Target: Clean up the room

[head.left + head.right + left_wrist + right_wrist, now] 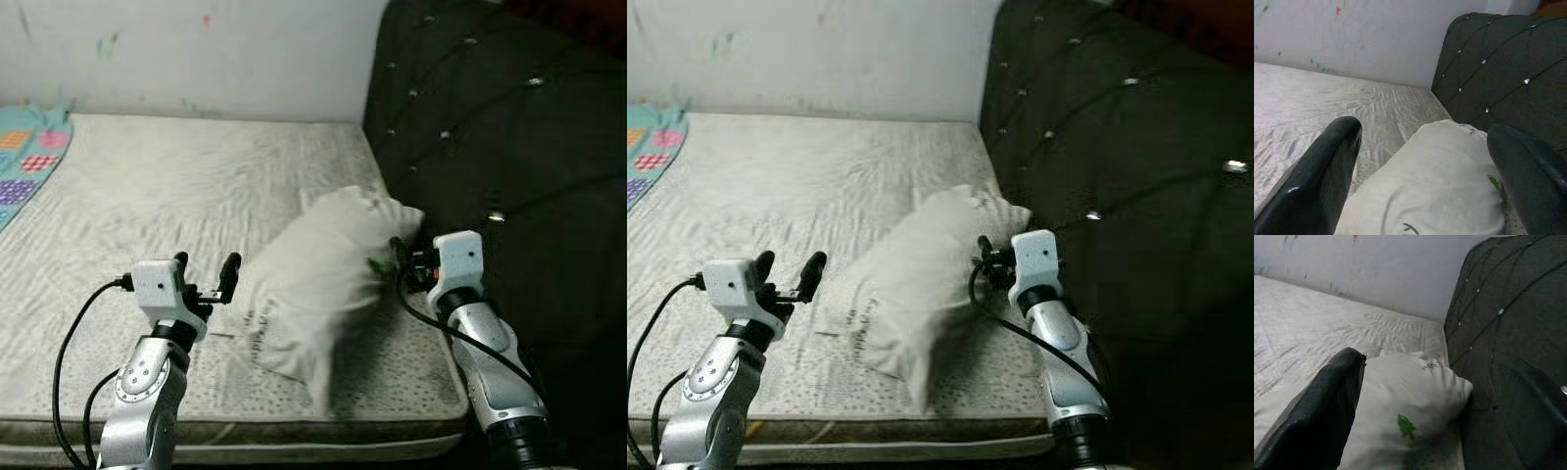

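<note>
White pillow (318,289) lay on bare mattress (147,206) by dark headboard (490,127); left gripper (206,264) and right gripper (400,262) flanked it, fingers wide, empty.

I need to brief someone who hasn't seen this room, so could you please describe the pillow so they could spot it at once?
Start at the bare, pale mattress that runs up to the dark tufted headboard. Near the mattress's front corner by that headboard lies the pillow, between the left gripper and the right gripper. It is the one plump white cushion there, with a small green mark on it.
</note>
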Robot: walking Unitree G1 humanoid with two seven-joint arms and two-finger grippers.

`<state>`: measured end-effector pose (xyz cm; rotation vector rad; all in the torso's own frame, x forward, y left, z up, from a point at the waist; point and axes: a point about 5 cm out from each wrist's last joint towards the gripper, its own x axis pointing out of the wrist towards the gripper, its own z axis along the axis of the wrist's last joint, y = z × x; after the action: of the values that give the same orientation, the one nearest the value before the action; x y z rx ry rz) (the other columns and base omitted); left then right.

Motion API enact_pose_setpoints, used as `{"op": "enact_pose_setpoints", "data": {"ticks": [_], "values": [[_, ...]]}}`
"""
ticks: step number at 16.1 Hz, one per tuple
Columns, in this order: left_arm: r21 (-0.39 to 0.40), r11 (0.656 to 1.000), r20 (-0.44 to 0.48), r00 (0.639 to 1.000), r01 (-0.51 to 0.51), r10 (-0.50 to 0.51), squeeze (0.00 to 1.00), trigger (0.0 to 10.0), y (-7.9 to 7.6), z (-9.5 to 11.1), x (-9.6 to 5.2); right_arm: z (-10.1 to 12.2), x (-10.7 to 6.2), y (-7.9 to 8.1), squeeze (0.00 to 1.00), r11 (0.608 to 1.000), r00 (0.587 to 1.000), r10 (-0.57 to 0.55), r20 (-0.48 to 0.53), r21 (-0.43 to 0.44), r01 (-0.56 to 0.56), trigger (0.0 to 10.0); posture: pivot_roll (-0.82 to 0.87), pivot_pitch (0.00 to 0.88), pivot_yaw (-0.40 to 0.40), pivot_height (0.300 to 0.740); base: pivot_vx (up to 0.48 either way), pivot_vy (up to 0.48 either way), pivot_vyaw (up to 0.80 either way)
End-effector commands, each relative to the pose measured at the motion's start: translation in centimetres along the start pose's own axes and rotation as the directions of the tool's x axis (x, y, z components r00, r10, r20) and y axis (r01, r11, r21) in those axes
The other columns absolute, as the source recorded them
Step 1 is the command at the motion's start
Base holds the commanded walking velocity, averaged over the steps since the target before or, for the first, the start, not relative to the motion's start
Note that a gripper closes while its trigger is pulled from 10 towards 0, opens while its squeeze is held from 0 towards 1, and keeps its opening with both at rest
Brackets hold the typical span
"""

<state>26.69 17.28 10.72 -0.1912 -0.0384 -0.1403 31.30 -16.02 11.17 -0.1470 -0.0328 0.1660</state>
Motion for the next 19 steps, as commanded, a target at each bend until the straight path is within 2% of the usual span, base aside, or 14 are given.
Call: {"op": "enact_pose_setpoints", "data": {"ticks": [1, 15, 17, 19], "values": [[0.008, 1.0, 0.015, 1.0, -0.014, 0.014, 0.0, 10.0, 0.6, 0.4, 0.0, 0.7, 0.4, 0.5, 0.0, 1.0, 1.0, 0.019, 0.025, 0.006, -0.019, 10.0, -0.09, 0.0, -0.033, 0.74, 0.0, 0.0, 0.0], [0.005, 1.0, 0.032, 0.999, -0.018, 0.018, 0.0, 10.0, 0.6, 0.6, 0.3, 0.6, 0.7, 1.1, 0.0, 0.998, 0.999, 0.048, 0.022, 0.039, -0.049, 10.0, -0.08, 0.0, -0.039, 0.74, 0.0, 0.0, 0.0], [0.018, 0.999, 0.018, 0.999, -0.051, 0.051, 0.0, 10.0, 1.2, 0.6, -1.1, 0.4, -0.4, 1.3, 0.0, 0.99, 0.996, 0.088, -0.004, 0.108, -0.087, 10.0, -0.06, 0.003, -0.056, 0.74, 0.0, 0.0, 0.0], [0.022, 0.996, -0.011, 0.996, -0.09, 0.091, 0.0, 10.0, 2.0, 0.0, -2.7, 0.0, -1.8, 1.4, 0.0, 0.985, 0.99, 0.137, -0.027, 0.113, -0.133, 10.0, -0.06, 0.021, -0.064, 0.74, 0.0, 0.0, 0.0]]}}
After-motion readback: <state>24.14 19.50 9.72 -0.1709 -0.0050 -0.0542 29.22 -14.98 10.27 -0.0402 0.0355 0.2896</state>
